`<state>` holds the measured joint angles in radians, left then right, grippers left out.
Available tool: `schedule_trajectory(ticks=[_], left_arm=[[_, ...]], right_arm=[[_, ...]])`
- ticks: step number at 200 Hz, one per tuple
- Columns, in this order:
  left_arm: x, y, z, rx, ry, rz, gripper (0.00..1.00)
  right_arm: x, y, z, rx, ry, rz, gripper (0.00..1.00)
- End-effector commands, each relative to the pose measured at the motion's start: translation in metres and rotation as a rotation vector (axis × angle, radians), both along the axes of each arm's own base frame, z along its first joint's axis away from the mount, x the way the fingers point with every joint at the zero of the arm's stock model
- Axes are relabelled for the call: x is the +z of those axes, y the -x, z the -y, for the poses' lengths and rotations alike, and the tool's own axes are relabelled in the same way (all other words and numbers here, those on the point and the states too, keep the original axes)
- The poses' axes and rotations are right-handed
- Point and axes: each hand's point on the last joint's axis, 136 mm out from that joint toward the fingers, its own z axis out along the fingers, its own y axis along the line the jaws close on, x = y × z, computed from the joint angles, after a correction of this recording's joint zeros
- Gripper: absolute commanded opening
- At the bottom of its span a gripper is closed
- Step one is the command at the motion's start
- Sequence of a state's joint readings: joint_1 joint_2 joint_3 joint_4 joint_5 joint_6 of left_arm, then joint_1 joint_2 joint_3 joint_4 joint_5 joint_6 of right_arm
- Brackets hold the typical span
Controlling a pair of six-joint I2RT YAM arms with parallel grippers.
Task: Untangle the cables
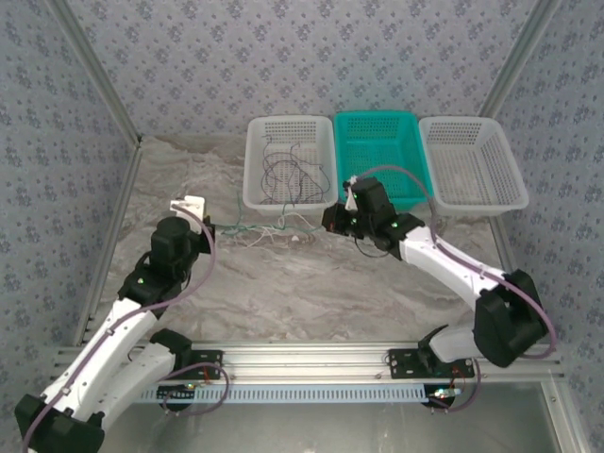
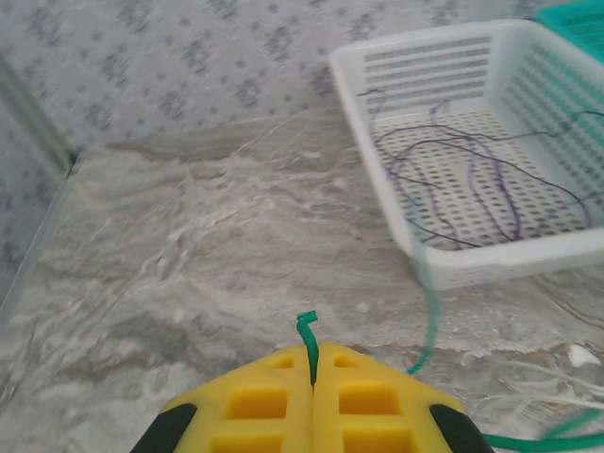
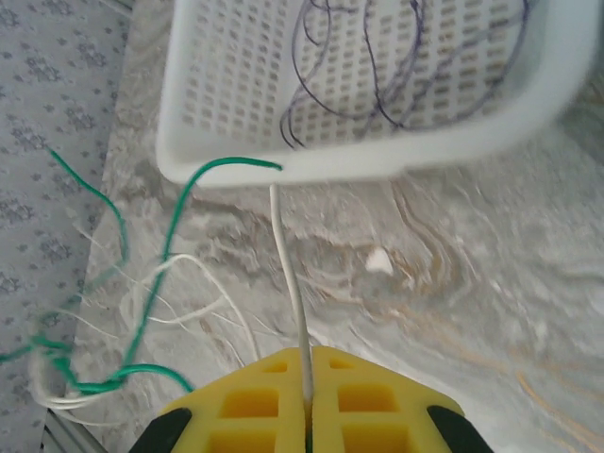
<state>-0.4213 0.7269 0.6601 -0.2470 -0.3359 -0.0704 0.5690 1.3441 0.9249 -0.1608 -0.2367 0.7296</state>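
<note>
Cables [image 1: 272, 229] aren't free yet: your left gripper [image 2: 312, 357] clamps the green cable [image 2: 307, 327], your right gripper [image 3: 308, 359] the white cable [image 3: 288, 274], knot [image 3: 66, 382] at eight o'clock.

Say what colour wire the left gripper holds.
Green; the wire in the left gripper shows best in the left wrist view.

You are looking at bright, evenly lit pictures. Soft light is falling from above, leaving only faint shadows on the desk [image 1: 311, 283]. In the right wrist view the white basket [image 3: 377, 142] is smearing with blur. In the left wrist view the yellow fingers [image 2: 255, 406] are sitting in focus, and the green cable [image 2: 418, 361] is fading into blur at lower right.
</note>
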Motion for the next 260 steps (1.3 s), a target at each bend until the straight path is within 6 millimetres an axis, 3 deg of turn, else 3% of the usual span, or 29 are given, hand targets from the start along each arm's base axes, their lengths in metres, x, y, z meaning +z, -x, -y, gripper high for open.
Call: schedule_trajectory(ticks=[1,39,67,88,127,142,179,190,199,203,220,229,243,260], left_arm=[[0.010,0.002,-0.048,0.239,0.045,-0.017,0.00],[-0.002,0.012,-0.079,0.395,0.145,-0.038,0.00],[-0.015,0.011,-0.081,0.418,0.167,-0.048,0.00],[-0.031,0.011,-0.095,0.492,0.150,-0.084,0.00],[-0.051,0.019,-0.128,0.662,0.161,-0.128,0.00],[-0.055,0.015,-0.125,0.630,0.190,-0.136,0.00],[-0.062,-0.001,-0.095,0.455,0.271,-0.132,0.00],[-0.058,-0.004,-0.087,0.413,0.299,-0.118,0.00],[-0.053,-0.003,-0.090,0.428,0.304,-0.102,0.00],[-0.049,-0.001,-0.093,0.441,0.296,-0.090,0.00],[-0.023,0.011,-0.118,0.550,0.214,-0.016,0.00],[-0.005,0.018,-0.130,0.602,0.168,0.035,0.00],[0.020,0.024,-0.136,0.612,0.149,0.096,0.00],[0.038,0.022,-0.128,0.569,0.210,0.127,0.00]], right_arm=[[-0.022,0.020,0.040,-0.115,0.049,-0.048,0.00],[-0.064,0.063,0.085,-0.242,0.126,-0.121,0.00],[-0.086,0.071,0.123,-0.359,0.199,-0.155,0.00],[-0.095,0.075,0.168,-0.568,0.268,-0.220,0.00],[-0.088,0.077,0.235,-0.888,0.249,-0.238,0.00],[-0.085,0.068,0.236,-0.874,0.210,-0.207,0.00],[-0.101,0.062,0.207,-0.703,0.211,-0.251,0.00],[-0.106,0.065,0.203,-0.664,0.261,-0.261,0.14],[-0.104,0.068,0.207,-0.669,0.310,-0.262,0.28],[-0.102,0.070,0.210,-0.683,0.329,-0.263,0.30],[-0.085,0.076,0.233,-0.794,0.378,-0.219,0.16],[-0.077,0.080,0.244,-0.840,0.388,-0.188,0.00],[-0.062,0.076,0.254,-0.878,0.382,-0.125,0.00],[-0.057,0.076,0.264,-0.921,0.412,-0.120,0.00]])
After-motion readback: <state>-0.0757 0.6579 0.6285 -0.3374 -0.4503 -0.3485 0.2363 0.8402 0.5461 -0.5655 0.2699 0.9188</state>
